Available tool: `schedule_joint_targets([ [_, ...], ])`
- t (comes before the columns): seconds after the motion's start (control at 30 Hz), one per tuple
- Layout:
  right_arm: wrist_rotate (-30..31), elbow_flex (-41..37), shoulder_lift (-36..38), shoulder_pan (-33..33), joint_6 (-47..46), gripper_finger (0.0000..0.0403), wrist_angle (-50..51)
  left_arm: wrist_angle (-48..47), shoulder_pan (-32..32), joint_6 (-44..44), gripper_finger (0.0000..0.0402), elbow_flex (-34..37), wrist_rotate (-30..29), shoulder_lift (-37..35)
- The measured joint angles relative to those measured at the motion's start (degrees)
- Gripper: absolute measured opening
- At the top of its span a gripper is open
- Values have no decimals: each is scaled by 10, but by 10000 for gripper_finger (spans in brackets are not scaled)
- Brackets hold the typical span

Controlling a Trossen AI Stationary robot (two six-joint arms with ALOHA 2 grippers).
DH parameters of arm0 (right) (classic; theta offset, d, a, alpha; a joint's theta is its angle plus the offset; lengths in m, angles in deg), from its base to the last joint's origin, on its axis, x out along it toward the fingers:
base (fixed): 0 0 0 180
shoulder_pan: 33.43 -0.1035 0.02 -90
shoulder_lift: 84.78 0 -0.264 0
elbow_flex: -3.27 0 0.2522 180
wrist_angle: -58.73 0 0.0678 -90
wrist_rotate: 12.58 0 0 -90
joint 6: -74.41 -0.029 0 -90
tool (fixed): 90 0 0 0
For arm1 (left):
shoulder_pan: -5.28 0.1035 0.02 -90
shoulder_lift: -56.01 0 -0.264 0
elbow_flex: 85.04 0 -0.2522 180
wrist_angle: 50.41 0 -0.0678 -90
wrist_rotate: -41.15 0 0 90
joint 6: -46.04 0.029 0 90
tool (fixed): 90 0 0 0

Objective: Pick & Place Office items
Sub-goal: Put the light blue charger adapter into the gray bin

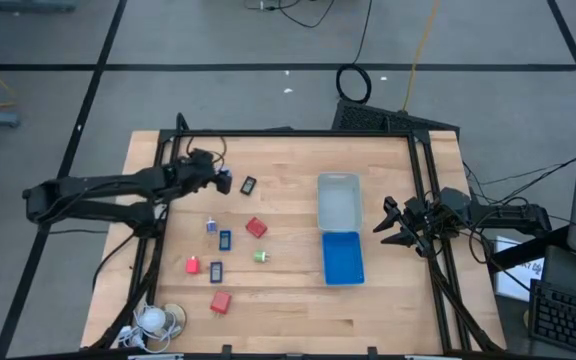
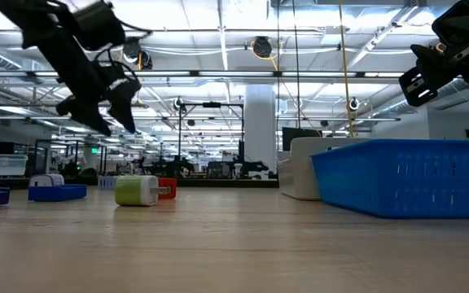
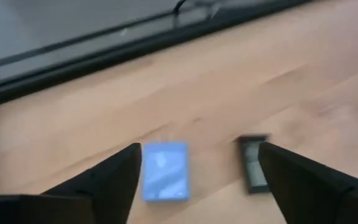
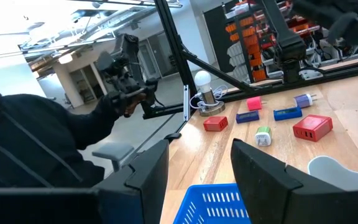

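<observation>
My left gripper (image 1: 222, 181) hangs open above the table's far left part. In its wrist view (image 3: 197, 149) a light-blue block (image 3: 165, 171) lies flat on the wood between the fingers, untouched, and a dark rectangular piece (image 3: 252, 163) lies beside one finger. Nearer the front lie more office items: red blocks (image 1: 256, 228) (image 1: 193, 265) (image 1: 220, 301), dark pieces (image 1: 225, 240) (image 1: 216, 270), a green bit (image 1: 260, 256) and a small bluish cube (image 1: 211, 226). My right gripper (image 1: 396, 226) waits open at the table's right edge, its fingers (image 4: 148, 171) apart with nothing between them.
A clear tray (image 1: 338, 198) and a blue tray (image 1: 342, 258) stand end to end right of centre. A white coiled cord (image 1: 154, 320) lies at the front left corner. A dark frame (image 1: 298, 133) runs along the far edge. Bare wood lies between the items and the trays.
</observation>
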Motion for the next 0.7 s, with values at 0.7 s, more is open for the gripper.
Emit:
schedule_joint_targets([
  [0.7, 0, 0, 0, 0, 0, 165, 0, -31, 100, 47, 361, -36, 85, 197],
])
